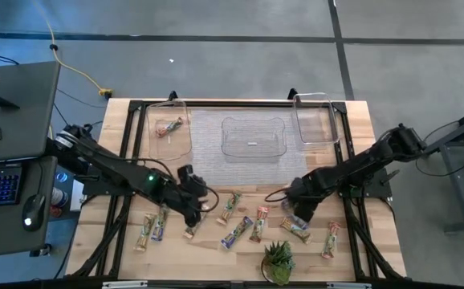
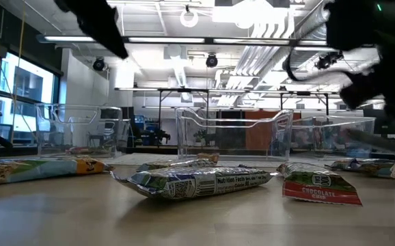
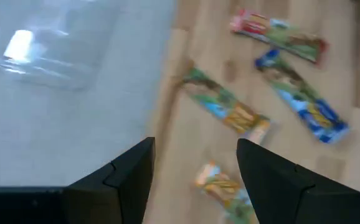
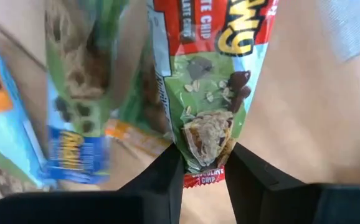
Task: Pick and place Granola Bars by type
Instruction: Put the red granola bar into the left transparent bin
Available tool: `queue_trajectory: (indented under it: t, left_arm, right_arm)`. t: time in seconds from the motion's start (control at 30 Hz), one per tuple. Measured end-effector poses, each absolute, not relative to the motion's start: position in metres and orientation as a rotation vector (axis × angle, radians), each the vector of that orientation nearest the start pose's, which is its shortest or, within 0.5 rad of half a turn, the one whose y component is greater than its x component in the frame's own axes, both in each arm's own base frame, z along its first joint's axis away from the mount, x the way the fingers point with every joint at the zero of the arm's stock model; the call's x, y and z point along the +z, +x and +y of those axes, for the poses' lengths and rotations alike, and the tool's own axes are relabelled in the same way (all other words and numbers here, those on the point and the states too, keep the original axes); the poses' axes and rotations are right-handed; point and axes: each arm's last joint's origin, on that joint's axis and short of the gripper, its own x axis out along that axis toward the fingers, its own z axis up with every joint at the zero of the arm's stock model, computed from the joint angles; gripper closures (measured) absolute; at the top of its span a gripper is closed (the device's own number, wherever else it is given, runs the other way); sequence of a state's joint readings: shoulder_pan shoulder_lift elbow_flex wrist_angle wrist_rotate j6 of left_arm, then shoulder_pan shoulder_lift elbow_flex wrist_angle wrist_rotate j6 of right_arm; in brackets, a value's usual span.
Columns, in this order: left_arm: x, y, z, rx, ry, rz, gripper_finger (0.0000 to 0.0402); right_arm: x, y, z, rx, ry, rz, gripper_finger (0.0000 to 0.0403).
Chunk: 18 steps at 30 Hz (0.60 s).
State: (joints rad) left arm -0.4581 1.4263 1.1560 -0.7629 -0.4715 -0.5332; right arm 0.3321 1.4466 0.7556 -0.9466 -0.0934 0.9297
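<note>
Right wrist view: right gripper [image 4: 202,165] fingers clamped on the end of a green-and-red chocolate chip granola bar [image 4: 208,93], low over the counter [image 1: 360,128] beside other bars. High view: left gripper [image 1: 193,210] fingers apart, empty, above the counter near scattered granola bars [image 1: 240,229]. One bar [image 1: 168,127] lying in the left clear bin [image 1: 168,128]; potted plant [image 1: 278,262] at the near edge.
</note>
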Motion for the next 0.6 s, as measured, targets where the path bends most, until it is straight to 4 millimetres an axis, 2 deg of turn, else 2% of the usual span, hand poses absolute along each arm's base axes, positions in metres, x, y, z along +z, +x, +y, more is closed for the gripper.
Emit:
queue_trajectory:
  t: [0.1, 0.27, 0.4, 0.6]
  left_arm:
    - [0.300, 0.249, -0.107, 0.320, 0.035, 0.908, 0.0181]
    - [0.345, 0.234, -0.096, 0.403, 0.116, 0.911, 0.0181]
    - [0.381, 0.217, -0.087, 0.441, 0.123, 0.889, 0.0181]
    - [0.415, 0.193, -0.073, 0.502, 0.147, 0.840, 0.0181]
  right_arm:
    - [0.187, 0.215, 0.071, -0.442, 0.404, 1.500, 0.0317]
    - [0.239, 0.257, 0.063, -0.431, 0.258, 1.152, 0.0317]
    - [0.276, 0.299, 0.047, -0.383, 0.097, 0.786, 0.0317]
    - [0.308, 0.366, 0.021, -0.235, -0.095, 0.146, 0.0317]
